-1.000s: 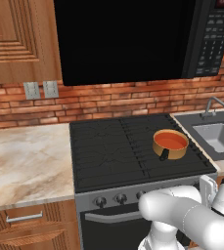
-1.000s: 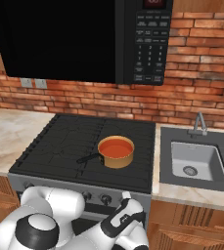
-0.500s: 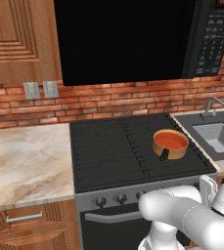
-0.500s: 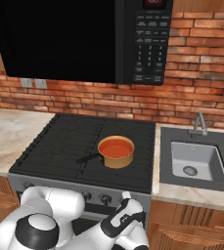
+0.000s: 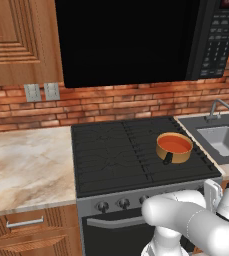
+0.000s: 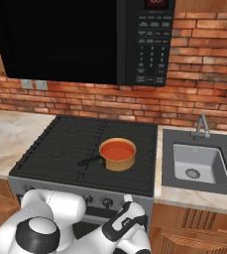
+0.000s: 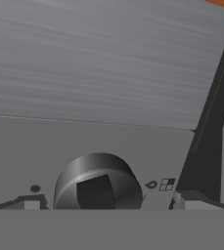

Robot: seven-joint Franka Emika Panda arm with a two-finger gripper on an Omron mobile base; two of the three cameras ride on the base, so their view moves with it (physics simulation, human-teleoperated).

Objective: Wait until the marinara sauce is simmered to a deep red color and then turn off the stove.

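Up close in the hand view, a round dark knob (image 7: 98, 181) sits between the wide-spread, empty fingers of the gripper (image 7: 106, 202), against the brushed steel panel. The base views show the black stove (image 5: 116, 155) above it, where a small copper saucepan (image 6: 118, 154) holds smooth orange-red marinara sauce (image 6: 117, 150).

Even, flat light fills the kitchen, bright enough to read every brick at mid-frame, with no single lamp to be picked out. Shadows are faint: the saucepan (image 6: 117, 154) throws hardly any onto the stove (image 5: 136, 155). The microwave (image 6: 85, 39) door at the top of both base views is plain black without glare. Edges look slightly jagged, nothing smeared. In the hand view the close knob (image 7: 98, 183) shows soft grey shading, with faint streaks above.
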